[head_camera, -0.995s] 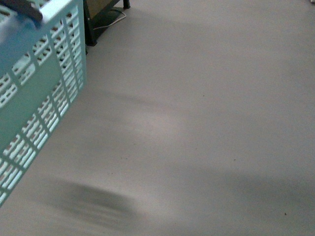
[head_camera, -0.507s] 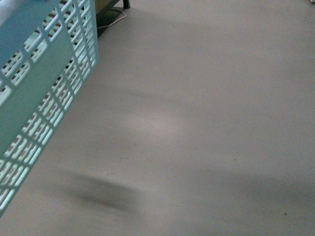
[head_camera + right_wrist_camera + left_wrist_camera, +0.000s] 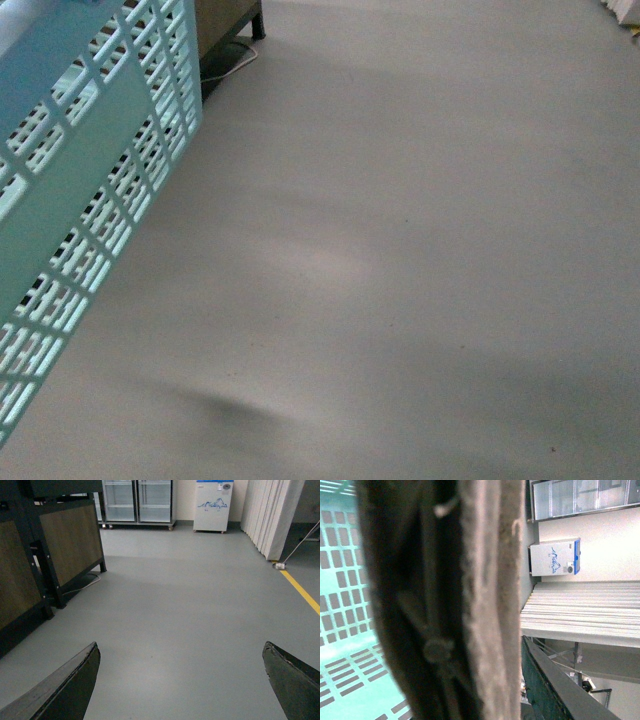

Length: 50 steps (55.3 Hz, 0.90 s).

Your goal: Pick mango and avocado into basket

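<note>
Basket (image 3: 70,190) near cabinet (image 3: 228,20); handle (image 3: 485,605) seemingly blocks left wrist view

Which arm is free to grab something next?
Right, probably: the right gripper is open and empty above the floor, while the left wrist camera is filled by the handle of the basket. No fruit shows.

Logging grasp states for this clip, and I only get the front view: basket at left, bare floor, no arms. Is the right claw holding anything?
Observer: No. Its wrist view shows the right claw open and empty over the floor.
Reviewer: And the other arm?
Observer: A brown-grey handle fills its camera. One dark finger lies against the handle's edge, so the left claw looks shut on it.
Reviewer: Fruit in the basket?
Observer: None on the part of the basket inside visible beside the handle.
</note>
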Each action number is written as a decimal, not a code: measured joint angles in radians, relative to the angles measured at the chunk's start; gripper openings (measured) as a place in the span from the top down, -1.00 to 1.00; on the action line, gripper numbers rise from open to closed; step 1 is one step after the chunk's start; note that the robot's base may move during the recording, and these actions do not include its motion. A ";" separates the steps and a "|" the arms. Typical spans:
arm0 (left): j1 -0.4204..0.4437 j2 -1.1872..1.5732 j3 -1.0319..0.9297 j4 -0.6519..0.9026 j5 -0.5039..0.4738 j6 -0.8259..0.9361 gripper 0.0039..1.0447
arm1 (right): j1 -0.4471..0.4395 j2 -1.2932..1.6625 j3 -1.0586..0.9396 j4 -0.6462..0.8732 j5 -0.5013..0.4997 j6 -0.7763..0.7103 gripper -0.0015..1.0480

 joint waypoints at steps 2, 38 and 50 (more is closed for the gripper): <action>0.000 0.000 0.000 0.000 -0.001 0.000 0.50 | 0.000 0.000 0.000 0.000 0.000 0.000 -0.85; 0.000 0.000 0.002 0.000 -0.004 0.001 0.50 | 0.000 0.000 0.000 0.000 0.000 0.000 -0.85; 0.000 0.000 0.002 0.000 -0.005 0.000 0.50 | 0.000 0.000 0.000 0.000 0.000 0.000 -0.85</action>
